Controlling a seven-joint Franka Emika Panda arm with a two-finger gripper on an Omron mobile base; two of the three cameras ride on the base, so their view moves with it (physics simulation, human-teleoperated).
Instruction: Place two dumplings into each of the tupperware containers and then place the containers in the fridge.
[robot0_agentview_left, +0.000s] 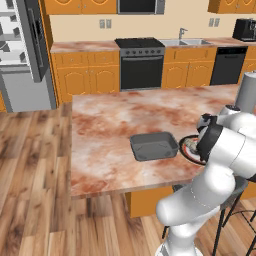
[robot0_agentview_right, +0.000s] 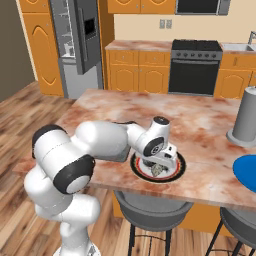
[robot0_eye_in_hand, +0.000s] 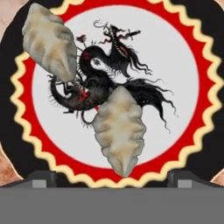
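Observation:
Two beige dumplings lie on a white plate (robot0_eye_in_hand: 175, 78) with a black-red rim and a dragon picture. One dumpling (robot0_eye_in_hand: 118, 131) lies between my finger tips, the other dumpling (robot0_eye_in_hand: 49, 41) is farther off near the rim. My gripper (robot0_eye_in_hand: 111, 179) hangs open just above the plate (robot0_agentview_right: 176, 172), straddling the nearer dumpling (robot0_agentview_right: 158, 170) without holding it. A dark grey tupperware container (robot0_agentview_left: 154, 146) stands empty on the island counter beside the plate (robot0_agentview_left: 187, 149). The fridge (robot0_agentview_left: 20, 50) stands open at the far left of the kitchen.
A blue plate (robot0_agentview_right: 247, 172) and a tall grey cylinder (robot0_agentview_right: 247, 117) stand on the island's right side. Stools (robot0_agentview_right: 150, 210) sit under the counter's near edge. The black oven (robot0_agentview_left: 141, 62) and dishwasher (robot0_agentview_left: 228, 65) line the back wall. Wooden floor leads to the fridge (robot0_agentview_right: 75, 35).

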